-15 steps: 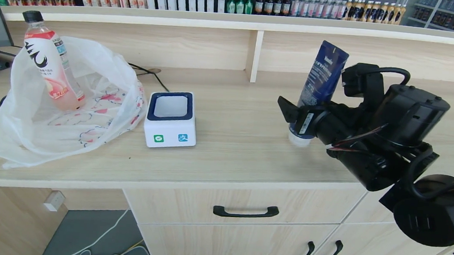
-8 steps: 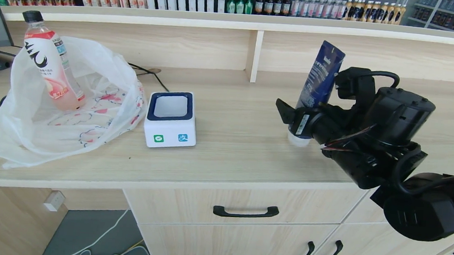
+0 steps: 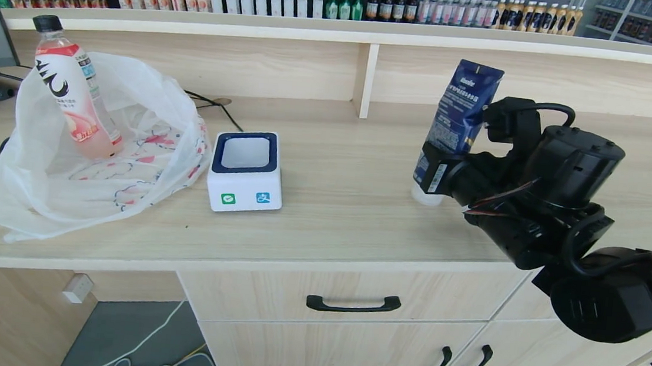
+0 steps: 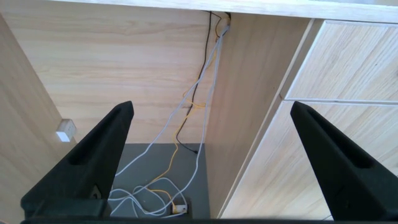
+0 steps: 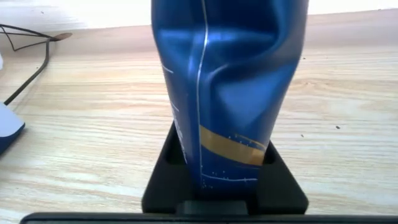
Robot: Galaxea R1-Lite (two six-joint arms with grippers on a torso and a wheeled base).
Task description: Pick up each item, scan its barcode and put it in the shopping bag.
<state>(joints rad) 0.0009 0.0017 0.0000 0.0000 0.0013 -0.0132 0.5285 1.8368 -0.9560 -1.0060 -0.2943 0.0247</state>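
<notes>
A blue tube (image 3: 459, 115) with a white cap (image 3: 425, 196) stands cap-down on the right of the wooden counter (image 3: 335, 207), leaning slightly. My right gripper (image 3: 438, 172) is shut on its lower part, and the right wrist view shows the tube (image 5: 230, 93) dented between the jaws of the right gripper (image 5: 221, 163). A white and blue barcode scanner (image 3: 243, 170) sits mid-counter. Left of it, the white plastic shopping bag (image 3: 126, 171) holds a pink drink bottle (image 3: 74, 90) leaning upright. My left gripper (image 4: 211, 162) hangs open below the counter, holding nothing.
A raised shelf with an upright divider (image 3: 364, 80) runs along the back of the counter, with rows of bottles (image 3: 342, 1) behind it. A black cable (image 3: 220, 106) lies behind the scanner. Drawers with black handles (image 3: 352, 304) front the counter. Loose cables (image 4: 168, 186) lie on the floor.
My right gripper's fingers have shut on the blue tube. The tube has turned its broad face toward the head camera and shifted slightly left. The left side is unchanged.
</notes>
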